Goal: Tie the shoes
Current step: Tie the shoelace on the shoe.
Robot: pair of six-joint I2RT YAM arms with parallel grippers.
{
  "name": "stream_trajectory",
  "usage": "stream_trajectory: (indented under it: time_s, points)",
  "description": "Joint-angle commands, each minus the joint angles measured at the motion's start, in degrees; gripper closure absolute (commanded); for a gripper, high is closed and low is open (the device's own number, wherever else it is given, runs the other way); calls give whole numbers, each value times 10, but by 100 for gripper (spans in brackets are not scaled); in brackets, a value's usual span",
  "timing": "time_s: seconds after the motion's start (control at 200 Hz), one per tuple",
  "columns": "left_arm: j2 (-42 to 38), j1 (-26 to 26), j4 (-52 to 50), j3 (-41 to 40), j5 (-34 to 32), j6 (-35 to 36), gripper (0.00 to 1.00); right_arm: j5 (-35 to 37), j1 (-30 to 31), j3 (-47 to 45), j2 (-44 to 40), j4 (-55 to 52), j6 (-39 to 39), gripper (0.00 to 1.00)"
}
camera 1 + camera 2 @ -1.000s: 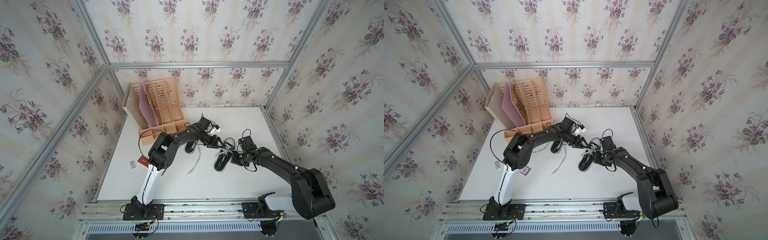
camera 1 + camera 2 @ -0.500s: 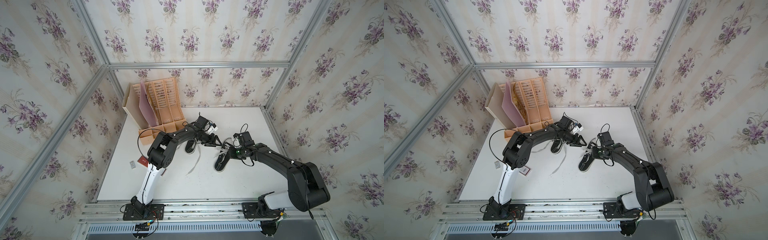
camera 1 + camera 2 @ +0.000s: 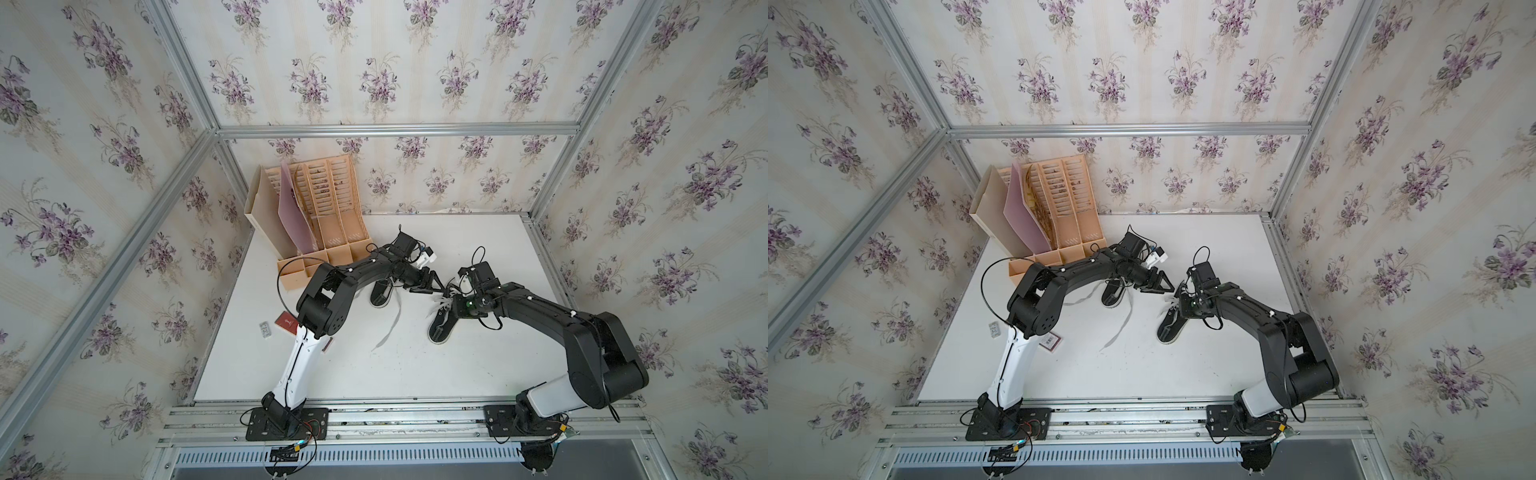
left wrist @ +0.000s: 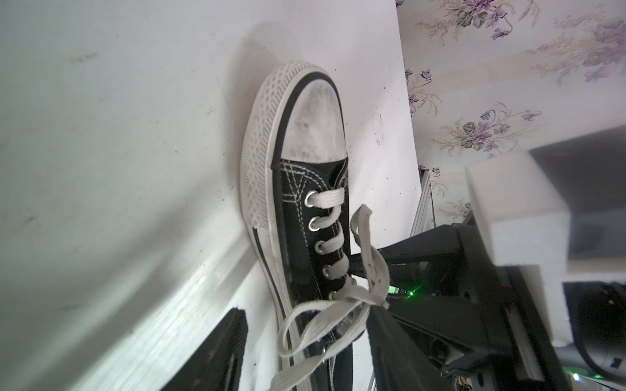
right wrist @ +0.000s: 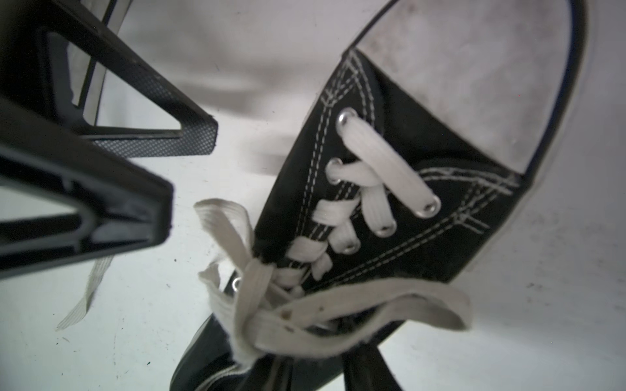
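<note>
Jaws of the left gripper (image 5: 189, 176) stand spread and empty, hovering just beside the lace end of the near shoe (image 3: 441, 328). Those of the right gripper (image 4: 362, 286) are a little apart around the knot (image 5: 250, 304), and I see no pinch on it. Over the last second the right arm has swung in from the shoe's side toward the far edge of the table (image 3: 374, 374). It now sits over the top eyelets, nose to nose with the left gripper. The near shoe has kept its place around the middle of the table, toe toward the far edge. What looks like a loose bow with floppy loops sits at its top eyelets, so this shoe seems tied but slack and probably wants one more pull on the loops. The far shoe (image 3: 381, 293) lies closer to the far left corner. Its long lace (image 3: 390, 328) trails flat across the table, untied, and that looks like the larger job left.
</note>
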Motion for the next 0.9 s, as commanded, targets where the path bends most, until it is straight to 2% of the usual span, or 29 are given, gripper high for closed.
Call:
stream_trajectory:
  time_s: [0.0,0.305,0.489,0.744,0.894]
  points:
    - [2,0,-3,4,3,6,38,10,4,10,10,6,-24,71]
    - [5,1,-6,11,4,6,38,6,5,35,43,4,-57,72]
    - [7,2,-6,12,2,5,38,1,4,29,40,20,-52,80]
    - [2,4,-5,8,0,8,38,14,4,18,24,17,-38,100]
    - [-5,8,1,0,-1,7,37,31,4,2,1,0,-2,100]
